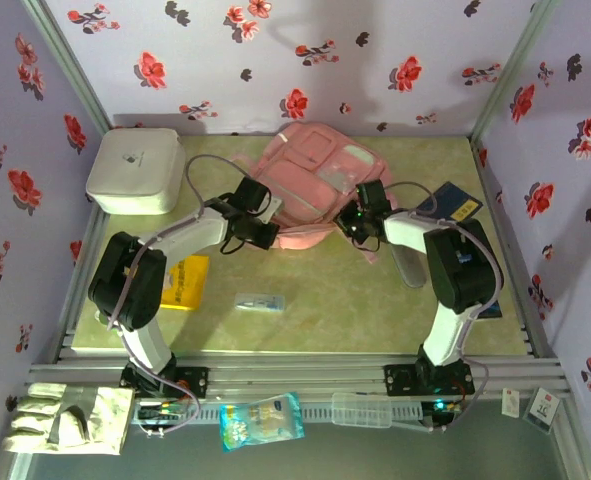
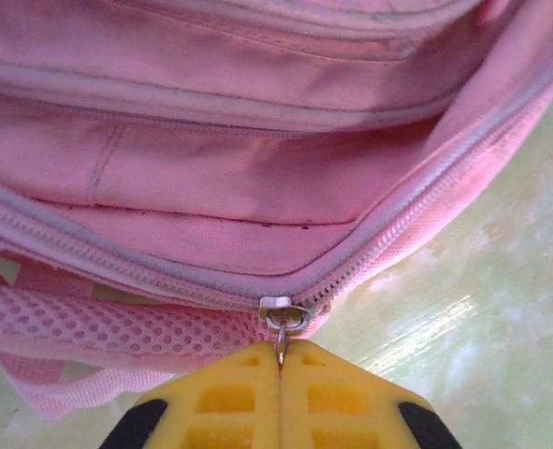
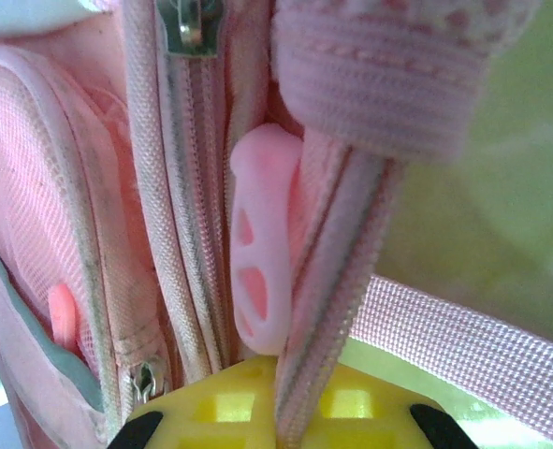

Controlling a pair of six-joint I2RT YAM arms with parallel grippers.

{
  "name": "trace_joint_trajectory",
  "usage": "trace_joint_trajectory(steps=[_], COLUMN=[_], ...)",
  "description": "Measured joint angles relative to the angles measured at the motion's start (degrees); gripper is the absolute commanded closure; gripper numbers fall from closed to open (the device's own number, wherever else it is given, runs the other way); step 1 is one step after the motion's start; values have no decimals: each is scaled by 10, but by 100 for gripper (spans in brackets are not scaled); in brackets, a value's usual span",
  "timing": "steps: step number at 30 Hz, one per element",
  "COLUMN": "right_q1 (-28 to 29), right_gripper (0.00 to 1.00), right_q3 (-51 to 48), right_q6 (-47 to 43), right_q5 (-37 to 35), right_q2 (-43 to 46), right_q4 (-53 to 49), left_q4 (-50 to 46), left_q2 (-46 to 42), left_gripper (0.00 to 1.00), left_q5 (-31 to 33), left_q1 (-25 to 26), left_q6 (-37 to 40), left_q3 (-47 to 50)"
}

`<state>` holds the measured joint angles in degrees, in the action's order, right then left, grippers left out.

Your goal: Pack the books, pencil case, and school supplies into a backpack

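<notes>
Currently both pairs of jaws are committed to the backpack (image 1: pixel 310 170), which lies flat at the far middle of the surface (image 1: pixel 325 330). The left jaws are clamped tight on the zipper pull (image 2: pixel 281 344), just below the slider (image 2: pixel 283 313). From that slider the two rows of teeth part, and the main compartment gapes directly beyond. The right jaws are pinched closed on a pink fabric seam at the bag's near right edge, beside a pink plastic loop (image 3: pixel 257 281). I judge the mouth wide enough to load. All cargo lies nearer me than the bag or level with it: yellow book (image 1: pixel 187 282) beside the left arm (image 1: pixel 190 232), clear packet (image 1: pixel 260 302) in the near middle, grey pencil case (image 1: pixel 411 266) and navy book (image 1: pixel 457 205) by the right arm (image 1: pixel 455 265). A white box (image 1: pixel 135 170) crowds the far left corner; the near middle gives working room.
</notes>
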<state>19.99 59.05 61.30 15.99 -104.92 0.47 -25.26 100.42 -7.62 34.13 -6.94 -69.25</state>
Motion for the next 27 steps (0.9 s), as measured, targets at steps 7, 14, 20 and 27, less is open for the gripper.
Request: trace_joint_trajectory(steps=[7,14,20,27], right_q1=[-29,-30,13,50], right_gripper=[63,49,47,48], right_q3=[21,-28,-72,-76], right_q6=[-16,18,78,117], right_q5=[-12,-40,-42,-42], right_q2=[-3,113,170,133], right_q4=[-26,-51,-52,-50], left_q4=[-10,-40,-67,-87], left_q2=[3,38,53,61], left_gripper=[100,100,100,100], left_q5=[-6,-13,-16,-17], left_q1=[46,76,76,76], left_q6=[-36,-74,-89,-93], left_q3=[-7,-63,-91,-105])
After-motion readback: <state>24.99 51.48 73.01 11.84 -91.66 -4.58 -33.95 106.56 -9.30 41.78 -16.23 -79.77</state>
